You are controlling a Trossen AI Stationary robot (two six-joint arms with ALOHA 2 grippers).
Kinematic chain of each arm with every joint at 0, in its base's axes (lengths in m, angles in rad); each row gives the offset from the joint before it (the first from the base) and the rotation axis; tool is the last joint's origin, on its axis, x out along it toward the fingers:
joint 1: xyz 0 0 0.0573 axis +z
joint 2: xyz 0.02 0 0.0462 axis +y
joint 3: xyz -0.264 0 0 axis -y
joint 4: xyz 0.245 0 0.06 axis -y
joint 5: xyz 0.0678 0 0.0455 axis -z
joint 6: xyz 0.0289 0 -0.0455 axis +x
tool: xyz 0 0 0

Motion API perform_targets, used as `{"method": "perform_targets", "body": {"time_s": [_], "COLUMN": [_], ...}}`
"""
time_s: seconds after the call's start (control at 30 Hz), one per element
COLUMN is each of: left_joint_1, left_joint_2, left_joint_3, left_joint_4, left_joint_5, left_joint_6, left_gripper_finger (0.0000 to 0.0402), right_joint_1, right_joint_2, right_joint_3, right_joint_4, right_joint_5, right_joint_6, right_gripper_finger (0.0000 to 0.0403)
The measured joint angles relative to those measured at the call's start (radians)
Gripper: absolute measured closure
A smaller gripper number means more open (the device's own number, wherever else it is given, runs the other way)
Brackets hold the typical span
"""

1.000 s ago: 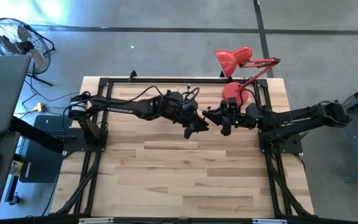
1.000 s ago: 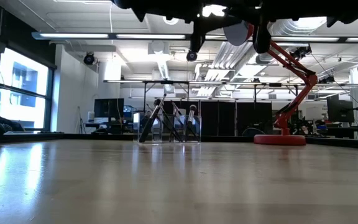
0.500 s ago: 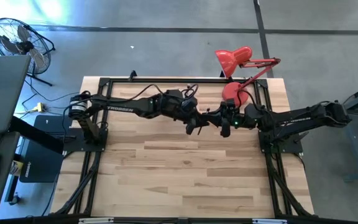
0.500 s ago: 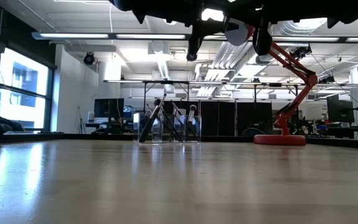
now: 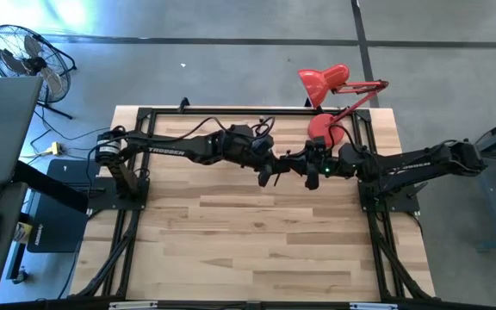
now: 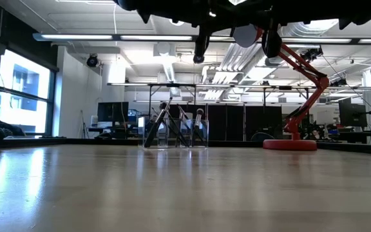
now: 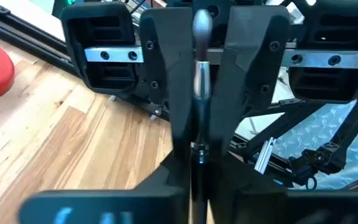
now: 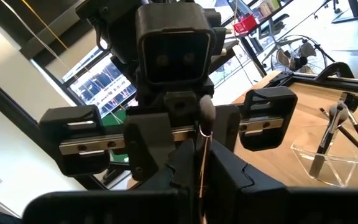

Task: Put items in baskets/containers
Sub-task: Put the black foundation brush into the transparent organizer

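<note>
Wooden table (image 5: 257,232), far half: left gripper (image 5: 268,175) and right gripper (image 5: 293,161) meet tip to tip above it, both clamped on one makeup brush (image 7: 200,74). Clear holder (image 6: 172,135) with brushes (image 6: 156,125), far edge. Red lamp (image 5: 330,103), far right.

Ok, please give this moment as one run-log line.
stage: mid-air handover | left pincer: shut on thin dark-handled makeup brush | right pincer: shut on same brush | clear plastic holder: other brushes standing inside
</note>
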Motion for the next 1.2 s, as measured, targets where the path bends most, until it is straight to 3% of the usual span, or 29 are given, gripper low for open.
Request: {"method": "perform_targets", "body": {"time_s": [0.07, 0.23, 0.33, 0.7, 0.93, 1.2], "left_joint_1": [0.0, 0.0, 0.0, 0.0, 0.0, 0.0], "left_joint_2": [0.0, 0.0, 0.0, 0.0, 0.0, 0.0], "left_joint_3": [0.0, 0.0, 0.0, -0.002, -0.002, -0.002], "left_joint_4": [-0.001, -0.009, -0.021, -0.082, -0.099, -0.124], "left_joint_5": [-0.003, -0.003, -0.005, -0.042, -0.087, -0.113], "left_joint_6": [-0.004, 0.077, 0.099, 0.113, 0.106, 0.105], "left_gripper_finger": [0.0385, 0.0364, 0.0372, 0.0385, 0.0381, 0.0385], "right_joint_1": [0.0, 0.0, 0.0, -0.066, -0.119, -0.13], "right_joint_2": [0.0, 0.0, 0.0, -0.034, -0.166, -0.288], "right_joint_3": [0.0, 0.0, 0.0, 0.0, 0.0, 0.0], "right_joint_4": [-0.001, -0.001, -0.002, -0.038, -0.285, -0.606], "right_joint_5": [0.0, 0.0, -0.001, -0.08, -0.197, -0.18], "right_joint_6": [-0.004, -0.009, -0.048, -0.052, -0.09, -0.123], "right_gripper_finger": [0.038, 0.0379, 0.0373, 0.029, 0.0251, 0.0234]}}
